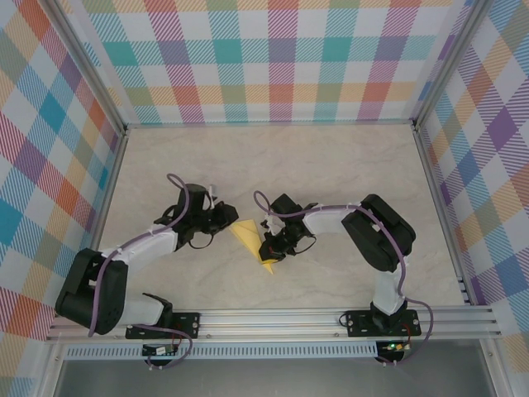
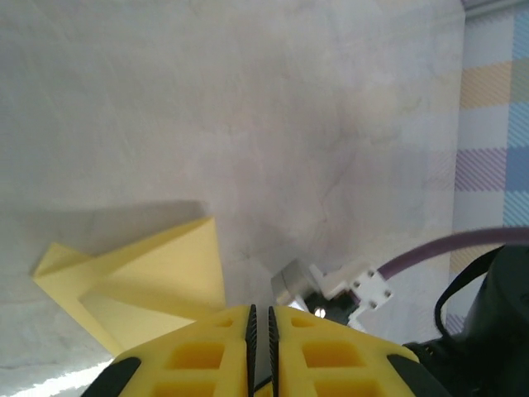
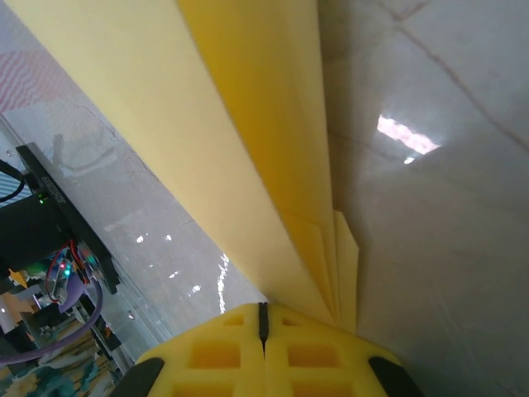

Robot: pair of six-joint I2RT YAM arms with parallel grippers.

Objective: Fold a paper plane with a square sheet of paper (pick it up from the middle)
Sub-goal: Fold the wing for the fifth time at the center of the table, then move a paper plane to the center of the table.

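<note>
The yellow paper (image 1: 248, 235) lies folded into a narrow pointed dart at the table's middle, its tip toward the near edge. My left gripper (image 1: 229, 221) sits just left of its wide end. In the left wrist view the paper (image 2: 149, 277) lies left of my left gripper (image 2: 263, 322), whose jaws stand a thin slit apart with nothing between them. My right gripper (image 1: 272, 248) rests on the dart's right side near the tip. In the right wrist view my right gripper (image 3: 263, 318) is shut. The layered paper (image 3: 248, 124) runs down to the right fingertip, not between the jaws.
The beige table (image 1: 331, 165) is walled by plaid panels (image 1: 264, 58) on three sides. An aluminium rail (image 1: 281, 318) runs along the near edge. The right arm's white connector (image 2: 355, 289) and purple cable (image 2: 446, 248) lie close in front of my left gripper.
</note>
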